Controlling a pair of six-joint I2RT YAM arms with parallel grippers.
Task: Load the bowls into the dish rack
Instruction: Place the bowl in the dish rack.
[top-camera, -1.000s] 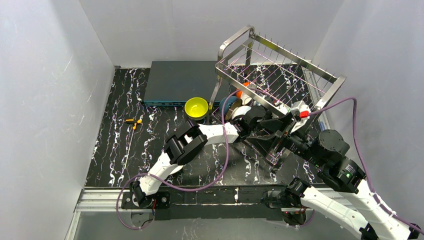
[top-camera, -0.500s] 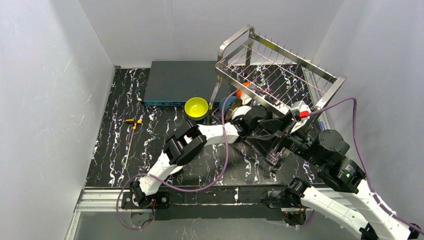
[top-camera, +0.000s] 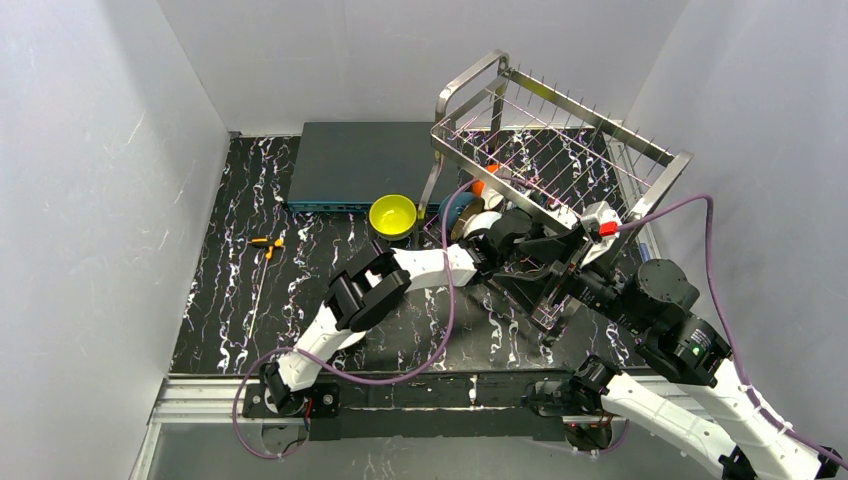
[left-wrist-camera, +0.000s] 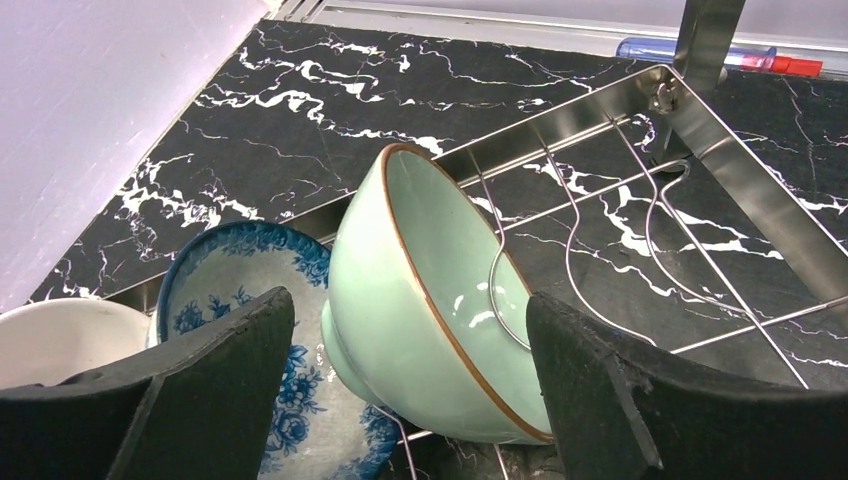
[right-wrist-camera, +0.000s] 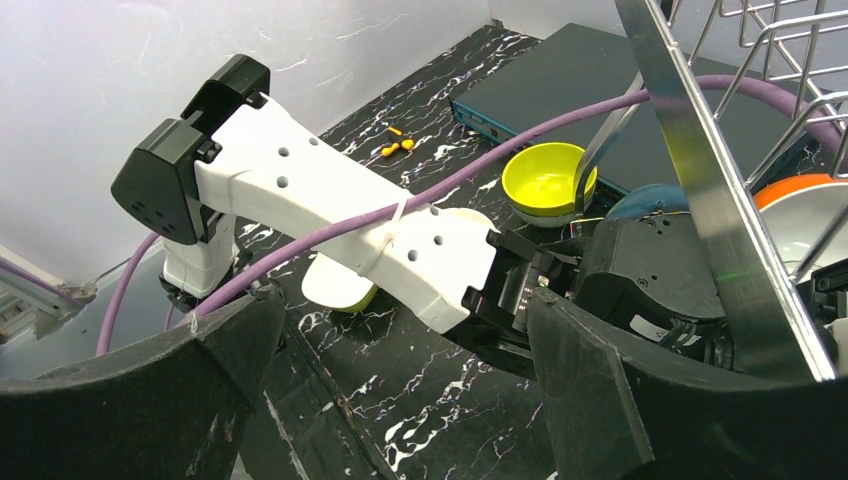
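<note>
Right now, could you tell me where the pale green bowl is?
In the left wrist view the pale green bowl stands on edge in the dish rack, between the fingers of the left gripper, the blue patterned bowl to its left.

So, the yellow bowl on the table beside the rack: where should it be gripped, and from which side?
Probably the rim, from above. The yellow bowl sits upright, mouth up, so the left fingers can straddle its wall. Its near-left edge looks best: the dish rack leg crowds its right and the flat grey box its far side.
</note>
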